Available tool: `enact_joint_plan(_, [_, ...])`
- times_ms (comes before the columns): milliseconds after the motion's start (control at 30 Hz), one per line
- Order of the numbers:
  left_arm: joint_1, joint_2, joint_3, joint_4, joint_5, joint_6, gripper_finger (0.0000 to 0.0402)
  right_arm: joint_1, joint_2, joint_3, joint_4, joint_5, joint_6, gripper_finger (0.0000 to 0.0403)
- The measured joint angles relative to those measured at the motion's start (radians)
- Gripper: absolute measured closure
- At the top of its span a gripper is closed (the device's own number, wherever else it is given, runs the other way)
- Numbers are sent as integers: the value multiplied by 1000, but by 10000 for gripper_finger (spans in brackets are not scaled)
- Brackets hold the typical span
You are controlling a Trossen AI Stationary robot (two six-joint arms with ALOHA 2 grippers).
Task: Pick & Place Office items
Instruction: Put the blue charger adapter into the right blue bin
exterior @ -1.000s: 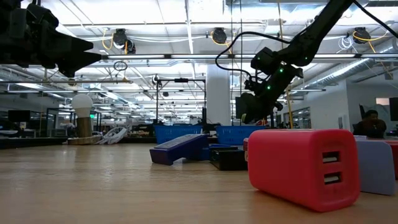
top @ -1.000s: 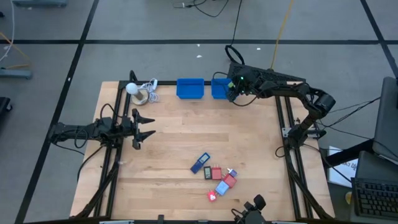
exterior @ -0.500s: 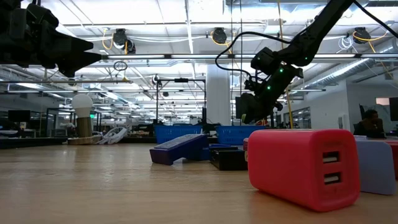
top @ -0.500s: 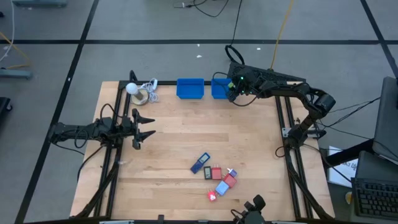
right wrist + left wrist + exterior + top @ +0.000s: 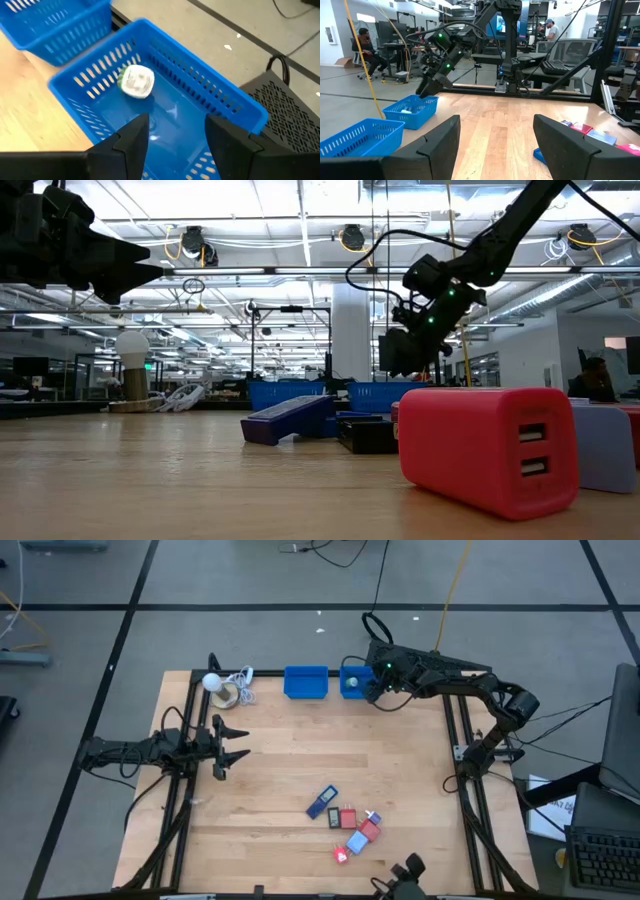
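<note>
A: Start at the right gripper [image 5: 374, 683]; where is it?
B: Over the right-hand bin [image 5: 352, 682] at the far edge of the table [image 5: 400, 770]; its wrist view shows the two fingers [image 5: 131, 137] parted with nothing between them, and past them a green-white bit [image 5: 136, 81] lying free on the bin's floor, near one slatted wall.
A: Does the high view show that bit?
B: Only as a pale speck [image 5: 351, 682] in the bin; I could not tell its colours from there; the low view hides the bin's inside altogether, showing just the gripper [image 5: 400, 352] above the blue rim.
A: And the second bin [image 5: 306, 682]?
B: Just beside the first, on its left in the high view; the right wrist view catches only a corner of it.
A: The left gripper [image 5: 236, 745]?
B: At the table's left edge, off the surface, fingers [image 5: 440, 142] spread wide and holding nothing; its camera looks across the boards to the right arm and both bins.
A: The rest of the items?
B: Clustered near the front edge, well apart from both grippers: a dark blue piece [image 5: 321, 801], a red block [image 5: 348, 818], a light blue block [image 5: 355, 843]; the low view fills with a red charger [image 5: 488, 448], two ports showing.
A: Anything else?
B: A white ball [image 5: 212, 681] with its cord at the far left corner.
</note>
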Motion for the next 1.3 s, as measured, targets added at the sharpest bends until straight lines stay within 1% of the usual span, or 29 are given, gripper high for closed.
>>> enact_joint_plan(267, [0, 0, 0, 0, 0, -2, 146, 68, 0, 0, 89, -3, 0, 221])
enact_joint_plan(467, [0, 0, 0, 0, 0, 0, 146, 141, 0, 0, 113, -3, 6, 220])
enact_joint_plan(1300, [0, 0, 0, 0, 0, 0, 146, 576, 0, 0, 146, -2, 8, 230])
